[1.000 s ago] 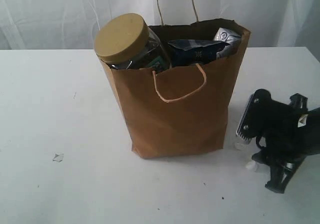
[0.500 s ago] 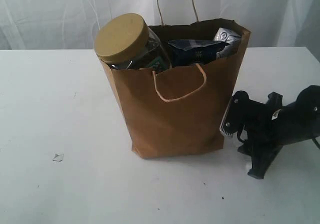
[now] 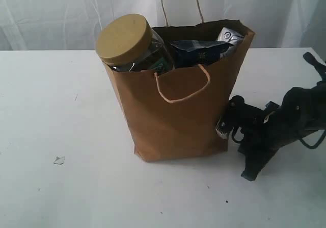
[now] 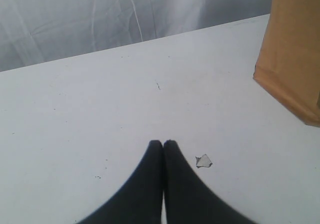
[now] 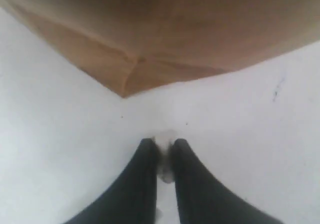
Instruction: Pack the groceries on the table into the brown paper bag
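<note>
Right gripper (image 3: 224,123) lies low in the exterior view, its tip beside the bottom right corner of the brown paper bag (image 3: 178,116), which stands upright on the table (image 3: 61,100). At the bag's open mouth the tan-lidded clear jar (image 3: 125,39) leans out at the left corner. The blue-ended spaghetti packet (image 3: 198,52) shows at the middle and the small white-blue packet (image 3: 230,35) at the right corner.

Seen from the left wrist, the left gripper (image 4: 163,144) has its jaws pressed together tip to tip above the table (image 4: 100,98). A small scrap (image 4: 203,160) lies just beside its tip, and the bag's bottom corner (image 4: 290,83) is well apart from it.

Seen from the right wrist, the right gripper (image 5: 164,145) points at the bag's bottom corner (image 5: 125,81), near it. Its jaws are almost together. A blurred pale lump (image 5: 165,166) shows in the thin slit, and I cannot tell whether it is pinched or merely lies on the table (image 5: 50,134).
</note>
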You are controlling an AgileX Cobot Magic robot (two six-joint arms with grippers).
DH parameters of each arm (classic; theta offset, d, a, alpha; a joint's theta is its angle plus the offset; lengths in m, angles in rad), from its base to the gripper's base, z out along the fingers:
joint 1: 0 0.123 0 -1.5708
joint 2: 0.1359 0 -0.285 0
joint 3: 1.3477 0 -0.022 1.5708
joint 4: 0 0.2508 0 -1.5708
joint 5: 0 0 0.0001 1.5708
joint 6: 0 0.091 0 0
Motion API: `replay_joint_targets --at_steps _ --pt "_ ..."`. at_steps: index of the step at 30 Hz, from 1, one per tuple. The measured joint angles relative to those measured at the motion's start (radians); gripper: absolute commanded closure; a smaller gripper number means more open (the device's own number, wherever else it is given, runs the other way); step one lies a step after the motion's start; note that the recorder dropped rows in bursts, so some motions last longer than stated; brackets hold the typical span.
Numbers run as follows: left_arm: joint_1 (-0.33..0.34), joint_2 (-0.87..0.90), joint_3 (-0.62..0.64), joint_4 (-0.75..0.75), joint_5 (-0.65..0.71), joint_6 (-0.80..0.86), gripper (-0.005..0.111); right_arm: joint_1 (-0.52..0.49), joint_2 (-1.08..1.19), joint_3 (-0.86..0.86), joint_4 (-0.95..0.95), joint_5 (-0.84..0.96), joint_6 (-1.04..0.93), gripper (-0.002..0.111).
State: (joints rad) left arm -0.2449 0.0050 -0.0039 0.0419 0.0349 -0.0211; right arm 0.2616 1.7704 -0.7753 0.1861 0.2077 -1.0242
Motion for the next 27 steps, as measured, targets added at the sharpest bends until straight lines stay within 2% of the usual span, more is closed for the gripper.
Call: replay_joint_targets --at_steps 6,17,23,27 --pt "0.000 0.000 0.000 0.000 0.000 0.000 0.107 0.000 -0.113 0.053 0.000 0.019 0.185 0.108" --pt "0.000 0.000 0.000 0.000 0.000 0.000 0.107 0.000 -0.325 0.131 0.000 0.053 0.342 0.108" --pt "0.000 0.000 0.000 0.000 0.000 0.000 0.107 0.000 -0.443 0.131 0.000 0.144 0.434 0.108" --pt "0.000 0.000 0.000 0.000 0.000 0.000 0.107 0.000 -0.539 0.131 -0.002 0.253 0.569 0.108"
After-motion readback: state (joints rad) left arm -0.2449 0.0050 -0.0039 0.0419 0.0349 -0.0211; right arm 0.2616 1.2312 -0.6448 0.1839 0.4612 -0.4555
